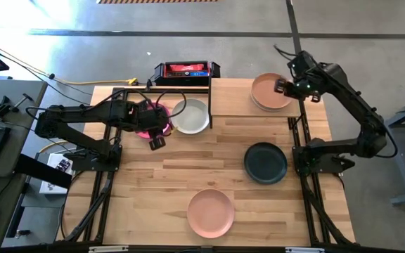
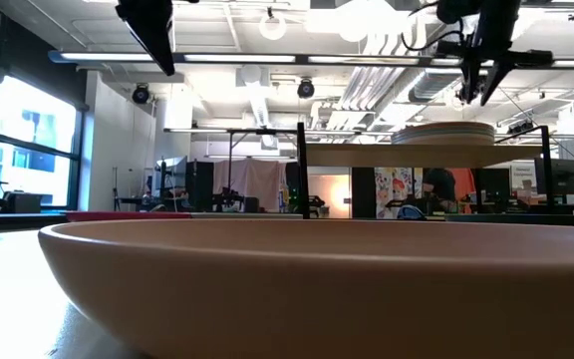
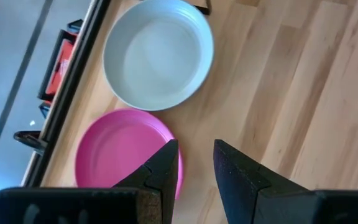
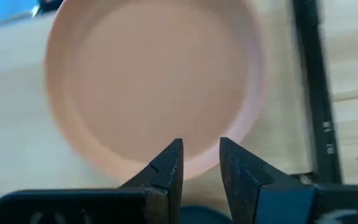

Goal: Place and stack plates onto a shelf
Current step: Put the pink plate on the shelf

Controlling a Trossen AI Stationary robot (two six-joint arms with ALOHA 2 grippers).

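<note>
From my station I see the left tool (image 1: 155,133) hovering above the magenta plate (image 1: 146,121) near the desk's (image 1: 153,190) far left corner. Its fingers (image 3: 160,168) stand slightly apart with nothing between them, over that plate's rim. Just beside the magenta plate, toward the middle of the far edge, lies the light grey plate (image 1: 190,116); the two look to be touching or nearly so, and I cannot tell which. Both sit on the desk next to the black frame of the shelf (image 1: 234,98).

Near the front edge, about midway along it, rests a peach plate (image 1: 211,212). Right of centre, toward the right edge, is the dark teal plate (image 1: 265,162).

The shelf runs along the far edge toward the right corner. At its right end stands a stack of plates (image 1: 270,92), a peach-brown one on top; from the low view I see several layers but cannot count them. The right tool (image 1: 281,86) hangs over the stack's right rim, its fingers (image 4: 166,168) a narrow gap apart and gripping nothing, the top plate lying free below them.
</note>
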